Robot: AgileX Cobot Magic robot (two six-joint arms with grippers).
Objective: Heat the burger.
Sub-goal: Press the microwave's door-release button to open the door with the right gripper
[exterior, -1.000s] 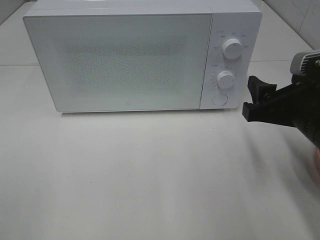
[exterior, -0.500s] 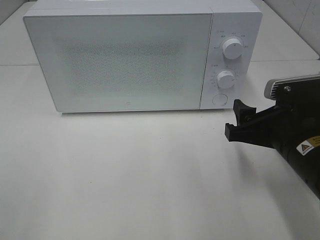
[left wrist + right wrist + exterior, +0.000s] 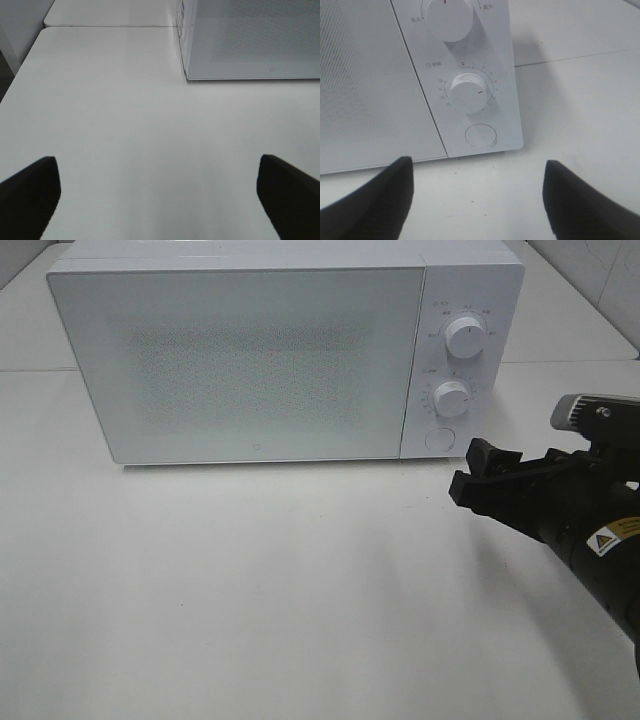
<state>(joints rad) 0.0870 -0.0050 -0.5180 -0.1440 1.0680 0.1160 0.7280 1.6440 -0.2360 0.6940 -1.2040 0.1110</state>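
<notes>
The burger is out of view; the white microwave (image 3: pixel 240 360) has its door shut and its frosted front shows nothing inside. My right gripper (image 3: pixel 470 472) hovers open and empty just in front of the control panel's lower right corner. In the right wrist view the gripper (image 3: pixel 477 200) faces the timer knob (image 3: pixel 468 93) and the round door button (image 3: pixel 480 135), touching neither. My left gripper (image 3: pixel 160 195) is open over bare table, with the microwave's left corner (image 3: pixel 250 40) ahead of it. The exterior view does not show the left arm.
The panel carries an upper knob (image 3: pixel 466 337), a lower knob (image 3: pixel 451 399) and a round button (image 3: pixel 439 438). The white table (image 3: pixel 250 590) stretches in front of the microwave. A tiled wall rises at the back right.
My right gripper has dropped and moved left, from beside the microwave's right side to low in front of the control panel. The microwave and left gripper have not moved.
</notes>
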